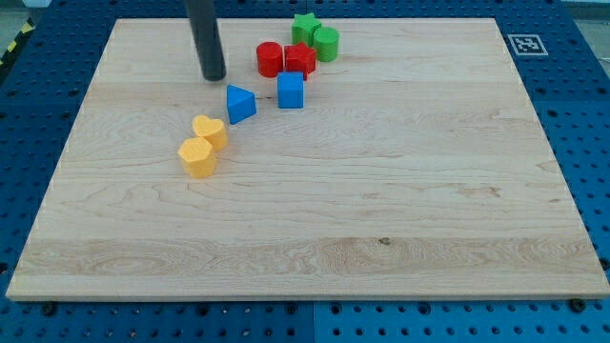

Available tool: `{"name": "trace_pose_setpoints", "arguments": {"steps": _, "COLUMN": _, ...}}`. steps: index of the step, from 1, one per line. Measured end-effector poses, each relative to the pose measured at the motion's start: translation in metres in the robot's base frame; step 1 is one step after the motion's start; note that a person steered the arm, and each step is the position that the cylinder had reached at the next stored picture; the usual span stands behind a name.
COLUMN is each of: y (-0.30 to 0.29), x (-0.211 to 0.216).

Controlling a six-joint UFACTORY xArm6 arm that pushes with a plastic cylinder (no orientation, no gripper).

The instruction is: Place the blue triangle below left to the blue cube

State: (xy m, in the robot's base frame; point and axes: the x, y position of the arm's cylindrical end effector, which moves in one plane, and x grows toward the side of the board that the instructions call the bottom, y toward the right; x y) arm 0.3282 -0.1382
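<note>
The blue triangle [240, 103] lies on the wooden board, just left of and slightly below the blue cube [291, 90], with a small gap between them. My tip [213, 76] stands on the board up and to the left of the blue triangle, a short gap away, touching no block.
A red cylinder [270, 59] and a red block [300, 60] sit just above the blue cube. A green star [305, 27] and a green cylinder [326, 43] are above those. A yellow heart [210, 130] and a yellow hexagon [197, 157] lie below left of the triangle.
</note>
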Motion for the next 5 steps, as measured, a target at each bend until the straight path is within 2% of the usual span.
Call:
{"name": "trace_pose_setpoints", "arguments": {"steps": 1, "y": -0.002, "x": 0.014}}
{"name": "trace_pose_setpoints", "arguments": {"steps": 5, "y": 0.019, "x": 0.024}}
